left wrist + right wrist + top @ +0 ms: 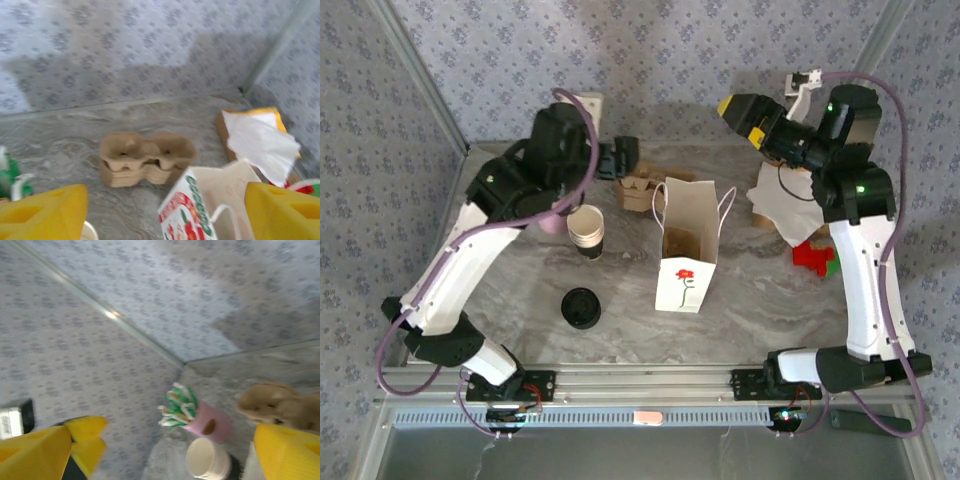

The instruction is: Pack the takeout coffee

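Observation:
The takeout coffee (580, 307) looks like a black disc on the table's near left, standing free of both grippers. The white paper bag (685, 245) with a red rose print stands open at the centre, with something brown in its bottom; its top corner (200, 210) lies between my left fingers' tips in the left wrist view. My left gripper (625, 158) (167, 215) hovers at the back, open and empty, well above and beyond the coffee. My right gripper (740, 115) (170, 455) is raised at the back right, open and empty.
A stack of lidless white cups (586, 230) (207, 460) stands behind the coffee, something black at its base. A pink cup of stirrers (205, 422) is beside it. Brown cup carriers (145, 157) (640, 190), napkins (260, 140) (785, 205) and red-green items (815, 257) sit at the back.

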Motion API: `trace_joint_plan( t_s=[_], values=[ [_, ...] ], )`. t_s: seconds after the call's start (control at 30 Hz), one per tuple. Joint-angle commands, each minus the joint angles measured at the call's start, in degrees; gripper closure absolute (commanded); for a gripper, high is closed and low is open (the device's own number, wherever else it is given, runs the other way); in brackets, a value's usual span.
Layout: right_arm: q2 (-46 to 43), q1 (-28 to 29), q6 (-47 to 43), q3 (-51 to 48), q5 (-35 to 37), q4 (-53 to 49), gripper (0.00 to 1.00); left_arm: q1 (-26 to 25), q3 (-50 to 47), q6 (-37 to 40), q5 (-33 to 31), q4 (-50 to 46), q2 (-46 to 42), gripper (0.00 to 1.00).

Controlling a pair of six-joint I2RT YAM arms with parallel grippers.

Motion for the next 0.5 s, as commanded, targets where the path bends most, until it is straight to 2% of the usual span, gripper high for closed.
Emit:
trace_joint_plan(
  t_s=[0.0, 0.1, 0.2, 0.47],
  values=[
    [3.01, -1.77, -9.53, 5.06, 10.62, -17.77, 0.07, 5.37, 0.86, -2.54, -0.4, -5.0, -0.14, 0.25],
    [5.48, -3.46, -11.98, 8.41, 15.25, -24.89, 0.11, 10.73, -0.78, -3.52, 0.99, -6.64, 0.75, 0.3],
    [6.48, -4.48, -13.07, 8.13, 16.52, -26.47, 0.14, 15.16, -1.17, -3.42, 3.13, -7.91, 2.93, 0.37],
    [7.3, -5.26, -14.88, 3.81, 15.27, -24.44, 0.21, 20.13, 3.97, 0.88, 3.55, -11.65, 15.14, 0.56]
  ],
)
